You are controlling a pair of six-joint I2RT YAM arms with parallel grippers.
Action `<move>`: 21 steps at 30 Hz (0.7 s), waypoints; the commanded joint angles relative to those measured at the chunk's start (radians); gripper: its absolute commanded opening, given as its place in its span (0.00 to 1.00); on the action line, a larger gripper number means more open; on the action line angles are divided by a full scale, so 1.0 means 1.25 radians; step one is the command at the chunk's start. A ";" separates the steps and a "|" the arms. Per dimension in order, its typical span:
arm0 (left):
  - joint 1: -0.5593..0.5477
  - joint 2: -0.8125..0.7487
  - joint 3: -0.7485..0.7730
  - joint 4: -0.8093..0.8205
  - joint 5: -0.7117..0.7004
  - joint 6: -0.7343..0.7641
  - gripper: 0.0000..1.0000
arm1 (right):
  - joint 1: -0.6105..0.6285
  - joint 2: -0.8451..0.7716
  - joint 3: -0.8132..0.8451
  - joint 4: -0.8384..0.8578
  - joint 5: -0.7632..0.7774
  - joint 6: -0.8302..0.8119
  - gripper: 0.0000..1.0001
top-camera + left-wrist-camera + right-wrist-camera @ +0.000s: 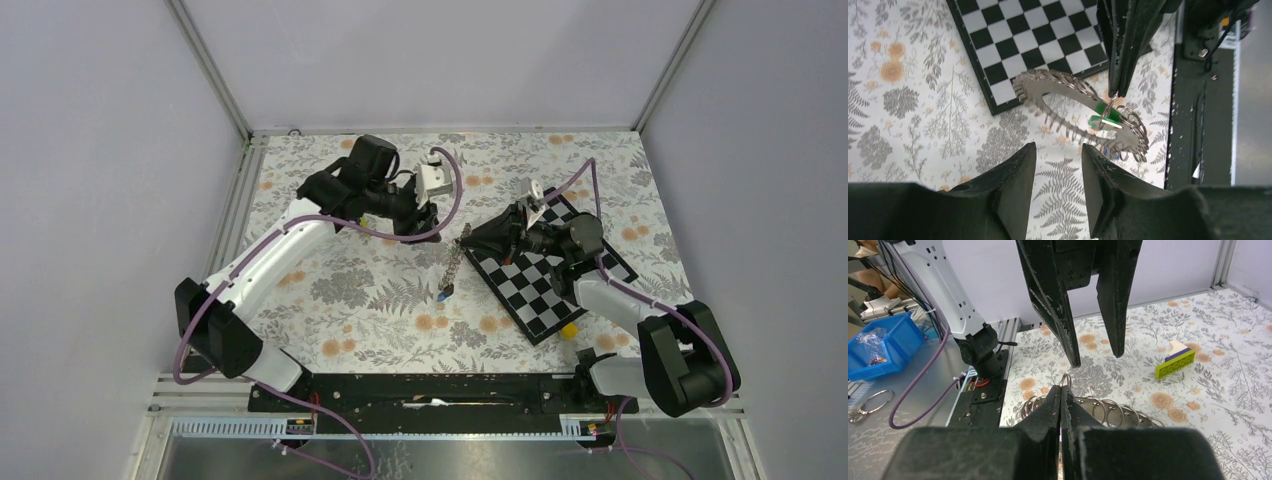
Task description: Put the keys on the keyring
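The keyring is a flat silver coil of rings, held above the floral table at a tilt. My right gripper is shut on a small ring at the coil's edge, and more rings show behind its fingers. A green key hangs just under the right fingertips, with a blue key partly hidden below the coil. My left gripper stands open just short of the coil, with nothing between its fingers. From above, the keyring dangles as a strand with the blue key at its end.
A black-and-white checkerboard lies under the right arm, a small yellow block at its near corner. A yellow-green brick lies on the table behind the left fingers. A blue bin sits off the table.
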 commanded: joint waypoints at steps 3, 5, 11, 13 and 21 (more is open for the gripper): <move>0.018 -0.041 -0.045 0.168 0.179 -0.074 0.45 | -0.014 -0.034 0.033 0.147 0.014 0.096 0.00; 0.019 -0.036 -0.045 0.169 0.191 -0.076 0.45 | -0.016 -0.035 0.033 0.148 0.014 0.099 0.00; 0.019 -0.016 -0.042 0.173 0.241 -0.084 0.44 | -0.016 -0.032 0.032 0.153 0.013 0.103 0.00; 0.019 -0.011 -0.046 0.173 0.254 -0.084 0.42 | -0.017 -0.031 0.031 0.153 0.014 0.102 0.00; 0.019 0.017 -0.052 0.172 0.282 -0.097 0.36 | -0.018 -0.030 0.029 0.153 0.015 0.102 0.00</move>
